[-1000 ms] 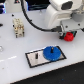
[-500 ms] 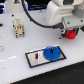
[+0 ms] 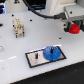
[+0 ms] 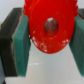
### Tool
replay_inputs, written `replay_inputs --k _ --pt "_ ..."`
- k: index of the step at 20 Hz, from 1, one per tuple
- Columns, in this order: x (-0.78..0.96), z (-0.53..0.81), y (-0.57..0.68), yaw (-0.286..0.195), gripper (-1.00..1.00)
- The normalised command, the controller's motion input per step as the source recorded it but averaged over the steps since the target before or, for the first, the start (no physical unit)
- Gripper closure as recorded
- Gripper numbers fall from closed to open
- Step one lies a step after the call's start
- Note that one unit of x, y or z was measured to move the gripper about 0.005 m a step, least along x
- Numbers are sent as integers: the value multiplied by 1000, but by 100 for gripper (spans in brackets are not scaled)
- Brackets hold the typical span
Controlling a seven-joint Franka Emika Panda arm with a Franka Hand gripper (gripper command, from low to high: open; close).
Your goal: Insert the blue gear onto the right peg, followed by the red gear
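Observation:
The blue gear (image 3: 51, 53) lies flat on the right half of the grey plate (image 3: 34, 61). It covers the spot of the right peg, which shows through the gear's centre hole. The other peg (image 3: 37, 54) stands bare on the plate's left half. My gripper (image 3: 75, 29) hangs above the table, up and toward the exterior view's right of the plate. It is shut on the red gear (image 3: 76, 28). In the wrist view the red gear (image 4: 48, 27) sits clamped between the teal pads (image 4: 22, 47), its centre hole facing the camera.
A beige-and-white block (image 3: 19, 27) stands on the white table (image 3: 12, 52) at the exterior view's left, behind the plate. The table's dark front edge (image 3: 60, 75) runs below the plate.
The gripper with the red gear has shifted a little toward the exterior view's right and slightly upward. The blue gear and plate have not moved.

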Motion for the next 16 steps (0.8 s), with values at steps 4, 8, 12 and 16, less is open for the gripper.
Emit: replay_inputs --k 4,8,12,16 --pt "506 451 -346 0 100" --pt "507 387 -350 0 100" --pt "509 265 -396 0 100" --pt "538 158 -407 0 100"
